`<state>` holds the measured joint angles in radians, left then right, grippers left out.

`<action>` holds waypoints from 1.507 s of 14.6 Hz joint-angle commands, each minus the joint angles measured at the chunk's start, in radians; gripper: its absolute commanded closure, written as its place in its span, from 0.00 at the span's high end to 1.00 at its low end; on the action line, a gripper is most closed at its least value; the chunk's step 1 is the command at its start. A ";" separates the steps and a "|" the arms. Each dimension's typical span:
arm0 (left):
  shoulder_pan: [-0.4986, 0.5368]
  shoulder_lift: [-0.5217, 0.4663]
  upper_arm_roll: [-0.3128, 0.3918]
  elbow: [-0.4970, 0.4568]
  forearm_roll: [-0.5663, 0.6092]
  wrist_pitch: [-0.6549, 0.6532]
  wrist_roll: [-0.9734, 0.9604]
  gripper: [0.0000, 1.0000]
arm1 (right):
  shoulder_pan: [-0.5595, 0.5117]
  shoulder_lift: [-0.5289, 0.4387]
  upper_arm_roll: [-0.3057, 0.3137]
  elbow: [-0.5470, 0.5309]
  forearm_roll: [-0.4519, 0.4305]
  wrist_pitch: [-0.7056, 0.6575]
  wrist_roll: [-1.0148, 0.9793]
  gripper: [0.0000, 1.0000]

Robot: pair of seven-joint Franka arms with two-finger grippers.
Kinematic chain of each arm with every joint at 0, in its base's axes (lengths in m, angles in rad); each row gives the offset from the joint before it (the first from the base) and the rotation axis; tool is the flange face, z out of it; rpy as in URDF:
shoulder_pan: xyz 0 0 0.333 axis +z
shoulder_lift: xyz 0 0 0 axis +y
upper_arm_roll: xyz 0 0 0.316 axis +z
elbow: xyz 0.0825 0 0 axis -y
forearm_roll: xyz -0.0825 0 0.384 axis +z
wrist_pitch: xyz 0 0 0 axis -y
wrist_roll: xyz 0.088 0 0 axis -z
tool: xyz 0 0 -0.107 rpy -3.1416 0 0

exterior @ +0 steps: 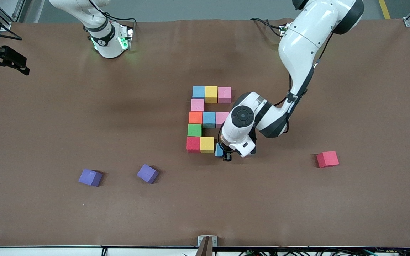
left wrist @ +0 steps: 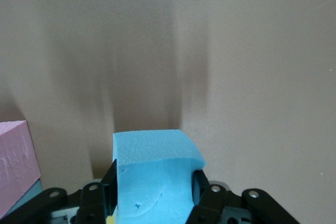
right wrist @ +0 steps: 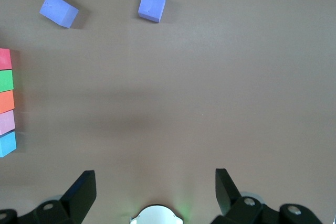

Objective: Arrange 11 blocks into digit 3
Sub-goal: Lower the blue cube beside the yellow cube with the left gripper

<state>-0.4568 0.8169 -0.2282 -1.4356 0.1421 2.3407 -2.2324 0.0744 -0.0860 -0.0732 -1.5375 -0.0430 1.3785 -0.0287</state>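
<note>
Brown matting covers the counter (exterior: 84,117), and on it the digit 3 (exterior: 208,119) is nearly built from touching foam cubes: a bar of blue, yellow and pink farthest from the front camera, a single pink link, a middle bar of orange, blue and pink, a green link (exterior: 194,130), and a nearest bar so far made of only a red cube (exterior: 193,144) and a yellow cube (exterior: 206,144). The links are kept along one side so that the three bars read as a numeral. The left gripper (exterior: 226,153) is held low just beside that yellow cube, at the open end of the nearest bar, with its fingers (left wrist: 202,190) about half open, pressed on a blue cube (left wrist: 152,174); the foam is seen slightly squeezed between them. The cube appears to be gripped by two facing sides so that it can be lowered square against its neighbour, which is judged to be the last piece needed. Whether it already touches the matting cannot be told. A spare red cube (exterior: 327,159) lies well apart from the fingers, toward the left arm's end, and two purple cubes (exterior: 90,177) (exterior: 147,173) lie nearer the front camera, toward the right arm's end; none belongs in the figure. The right gripper (right wrist: 155,190) is kept waiting high above the counter near its base, its fingers spread wide and holding nothing.
</note>
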 commanded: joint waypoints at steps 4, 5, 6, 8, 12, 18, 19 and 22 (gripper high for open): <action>-0.005 -0.013 0.007 -0.019 0.025 -0.006 -0.058 0.15 | 0.004 -0.017 -0.004 -0.020 -0.003 0.008 -0.008 1.00; -0.011 -0.012 0.009 -0.019 0.025 -0.006 -0.069 0.15 | 0.004 -0.018 -0.004 -0.020 -0.003 0.008 -0.008 1.00; -0.014 -0.010 0.009 -0.019 0.025 -0.006 -0.081 0.15 | 0.004 -0.017 -0.004 -0.020 -0.003 0.007 -0.008 1.00; -0.017 -0.005 0.007 -0.019 0.025 -0.006 -0.087 0.15 | 0.004 -0.018 -0.004 -0.020 -0.003 0.008 -0.008 1.00; -0.022 -0.004 0.007 -0.020 0.025 -0.006 -0.101 0.15 | 0.005 -0.017 -0.002 -0.020 -0.002 0.005 -0.007 1.00; -0.023 0.002 0.007 -0.019 0.022 -0.006 -0.105 0.15 | 0.008 -0.017 -0.002 -0.021 0.005 0.002 -0.007 1.00; -0.023 0.004 0.007 -0.019 0.024 -0.006 -0.125 0.15 | 0.007 -0.018 -0.002 -0.024 0.008 0.002 -0.005 1.00; -0.034 0.007 0.009 -0.017 0.022 -0.006 -0.135 0.16 | 0.005 -0.021 -0.002 -0.036 0.012 0.005 -0.004 1.00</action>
<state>-0.4784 0.8240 -0.2247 -1.4543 0.1422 2.3407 -2.3345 0.0756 -0.0860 -0.0724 -1.5440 -0.0419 1.3776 -0.0287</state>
